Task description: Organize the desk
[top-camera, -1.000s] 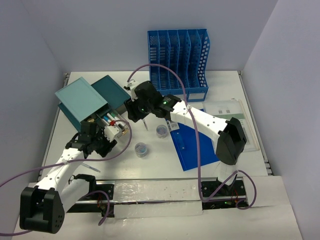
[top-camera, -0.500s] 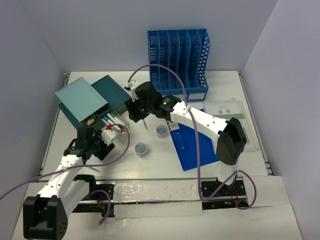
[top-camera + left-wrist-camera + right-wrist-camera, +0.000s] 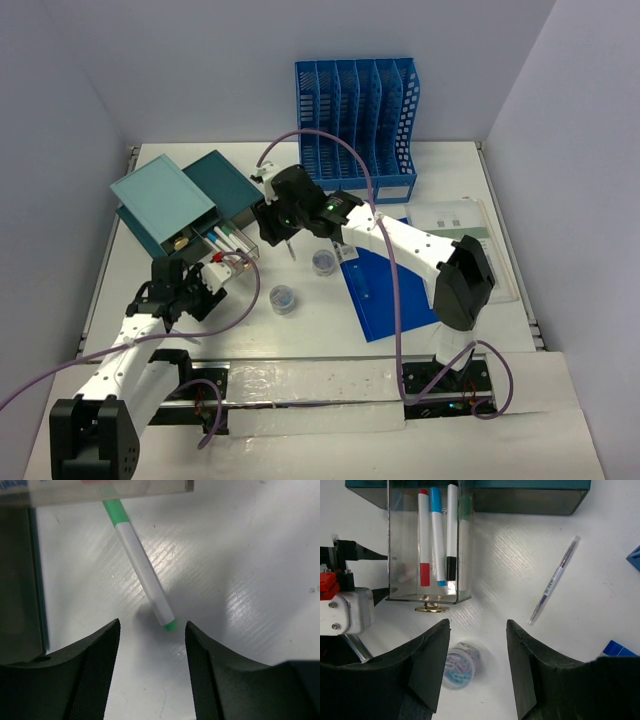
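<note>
My left hand (image 3: 152, 626) is partly open and holds nothing. Its two black fingers (image 3: 95, 670) stand apart, low over the desk (image 3: 250, 580). A white marker (image 3: 145, 575) with green ends lies flat on the desk in front of them. Its near green tip sits just between my fingertips, but they do not touch it. Its far end goes out of sight at the edge of the clear drawer (image 3: 100, 490).

My right hand (image 3: 478, 625) is partly open too, and it is empty. It hangs above the desk beside the clear drawer, which is pulled out of the teal box (image 3: 165, 200). In the drawer lie a red marker (image 3: 423, 540), a blue marker (image 3: 437, 535) and a black marker (image 3: 451, 530), side by side. A small gold knob (image 3: 431, 608) sticks out of the drawer front. A thin pen (image 3: 554, 580) lies on the desk to one side, and a little jar of paper clips (image 3: 460, 662) stands below my fingers.

The desk is the big white top under everything, with pale purple walls around it. At its back stands a blue file rack (image 3: 357, 115). A blue folder (image 3: 385, 290) lies flat near my right arm.
</note>
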`<state>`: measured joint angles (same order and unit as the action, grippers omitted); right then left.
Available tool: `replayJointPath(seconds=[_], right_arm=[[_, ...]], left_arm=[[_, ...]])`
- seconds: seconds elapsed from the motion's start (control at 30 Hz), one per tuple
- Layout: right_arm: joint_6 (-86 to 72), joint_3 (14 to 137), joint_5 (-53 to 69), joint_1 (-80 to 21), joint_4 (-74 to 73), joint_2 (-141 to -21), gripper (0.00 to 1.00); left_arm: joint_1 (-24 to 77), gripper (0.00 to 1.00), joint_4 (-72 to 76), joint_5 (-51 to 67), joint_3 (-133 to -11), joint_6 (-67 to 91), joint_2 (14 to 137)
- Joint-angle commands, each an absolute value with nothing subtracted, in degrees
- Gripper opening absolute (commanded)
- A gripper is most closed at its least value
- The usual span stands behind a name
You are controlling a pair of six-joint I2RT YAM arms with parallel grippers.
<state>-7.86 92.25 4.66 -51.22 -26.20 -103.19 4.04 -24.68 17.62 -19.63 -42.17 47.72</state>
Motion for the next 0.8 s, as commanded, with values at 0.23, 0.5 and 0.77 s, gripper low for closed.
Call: replayJointPath(seconds=[0.23, 0.5, 0.77], right_arm=[[-7.3, 99.2, 11.7, -51.6, -26.9, -105.8, 0.56], [-8.4, 102.8, 12.4, -51.7, -28.7, -109.8, 0.56], [-8.5, 109.7, 13.3, -51.9, -34.6, -115.5, 0.56]], left_arm=[[2.7, 0.51, -23.8, 20.7, -19.1, -44.6, 46.1], [2.7, 0.54, -24.2, 22.3, -19.5, -47.9, 47.3], [2.7, 0.55, -19.8, 22.1, -19.7, -47.7, 51.8]])
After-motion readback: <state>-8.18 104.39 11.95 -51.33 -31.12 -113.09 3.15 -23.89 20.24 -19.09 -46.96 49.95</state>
